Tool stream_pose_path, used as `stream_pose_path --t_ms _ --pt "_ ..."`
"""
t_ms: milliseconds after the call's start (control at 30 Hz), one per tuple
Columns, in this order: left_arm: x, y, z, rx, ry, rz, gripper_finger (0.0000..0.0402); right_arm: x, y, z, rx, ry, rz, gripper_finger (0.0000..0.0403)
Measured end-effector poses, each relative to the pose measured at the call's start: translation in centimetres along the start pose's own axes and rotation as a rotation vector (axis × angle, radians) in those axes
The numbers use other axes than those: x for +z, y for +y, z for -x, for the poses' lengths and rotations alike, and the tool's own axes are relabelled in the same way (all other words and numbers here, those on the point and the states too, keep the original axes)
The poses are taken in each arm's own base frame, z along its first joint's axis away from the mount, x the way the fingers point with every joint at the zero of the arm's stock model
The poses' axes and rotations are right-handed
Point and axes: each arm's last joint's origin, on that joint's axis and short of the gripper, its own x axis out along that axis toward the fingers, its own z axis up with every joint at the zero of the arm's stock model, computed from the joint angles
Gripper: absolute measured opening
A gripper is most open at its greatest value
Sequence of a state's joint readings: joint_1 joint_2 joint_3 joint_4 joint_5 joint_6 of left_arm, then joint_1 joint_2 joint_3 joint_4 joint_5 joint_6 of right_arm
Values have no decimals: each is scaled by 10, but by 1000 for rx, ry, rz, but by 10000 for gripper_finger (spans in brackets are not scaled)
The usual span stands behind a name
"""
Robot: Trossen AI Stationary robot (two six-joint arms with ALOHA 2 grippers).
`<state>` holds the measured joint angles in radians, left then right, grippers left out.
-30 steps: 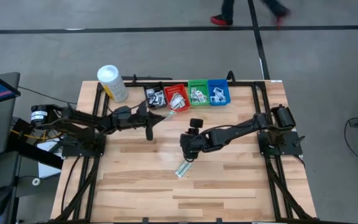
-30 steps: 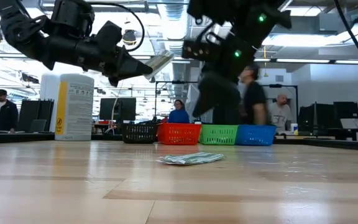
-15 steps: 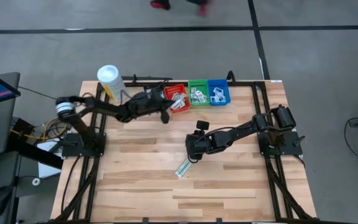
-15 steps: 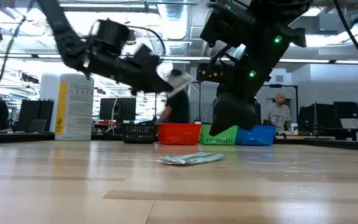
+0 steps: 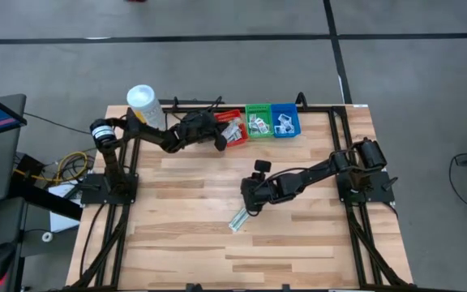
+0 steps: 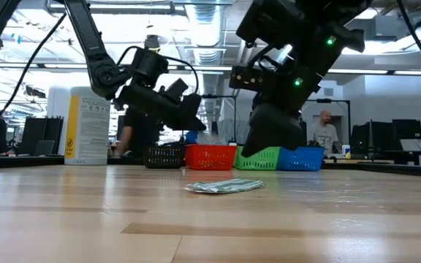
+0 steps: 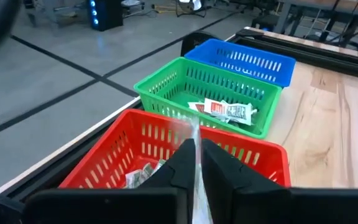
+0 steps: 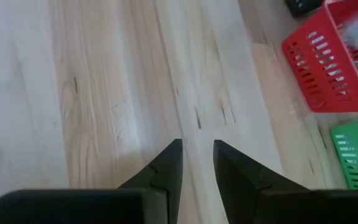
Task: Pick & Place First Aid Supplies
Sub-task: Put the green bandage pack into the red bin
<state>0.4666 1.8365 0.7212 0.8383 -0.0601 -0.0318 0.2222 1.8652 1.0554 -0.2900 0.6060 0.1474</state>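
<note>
My left gripper [image 7: 197,148] hangs over the red bin [image 7: 166,146], shut on a thin pale packet [image 7: 193,134]. In the high view it [image 5: 220,139] sits at the bin's near left corner. Several packets lie in the red bin, and more lie in the green bin [image 7: 229,112]. A pale-green wrapped strip [image 5: 239,219] lies flat on the table [image 5: 185,243], also seen in the low view [image 6: 225,186]. My right gripper [image 8: 197,149] stands open above bare wood, just to the far side of that strip [image 5: 250,204], with nothing between its fingers. My left gripper pinches the pale packet between its two fingers, edge-on to the wrist camera. The packet's free end [image 7: 192,127] sticks out past the fingertips. The fingers come from the table's left, nearly level and tipped slightly down. The packet is lifted clear above the red bin.
A row of bins stands at the far edge: black [image 6: 163,155], red [image 5: 232,130], green [image 5: 258,122], blue [image 5: 284,120]. A white canister with a yellow label [image 5: 144,105] stands at the far left. People move about in the room beyond the table.
My left gripper has carried the pale packet toward the table's far edge and the right, and has sunk until it hangs over the red bin. My right gripper has sunk a little toward the strip on the table.
</note>
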Motion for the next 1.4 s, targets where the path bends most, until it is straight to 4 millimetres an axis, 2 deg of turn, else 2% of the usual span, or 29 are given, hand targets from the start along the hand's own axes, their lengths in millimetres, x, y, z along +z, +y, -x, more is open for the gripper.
stream_pose_path --t_ms 367,533,800,967,1133,1300,1400 --pt "-3 -12 1 -46 28 -71 82 6 1 0 12 -54 -11 84" --pt "-10 -26 6 -165 42 -182 86 9 8 4 97 -86 20 84" --pt "-24 -50 24 -244 77 -211 86 13 12 5 190 -122 4 84" --pt "-16 -61 57 -291 32 -212 85 16 19 11 229 -150 9 84" --pt "-9 -76 103 -388 -40 -172 85 22 31 24 259 -206 16 84" --pt "-15 -93 144 -521 -67 -114 85 31 44 37 301 -302 -14 84" --pt "-24 -103 163 -607 -55 -85 85 35 51 45 341 -359 -109 84"
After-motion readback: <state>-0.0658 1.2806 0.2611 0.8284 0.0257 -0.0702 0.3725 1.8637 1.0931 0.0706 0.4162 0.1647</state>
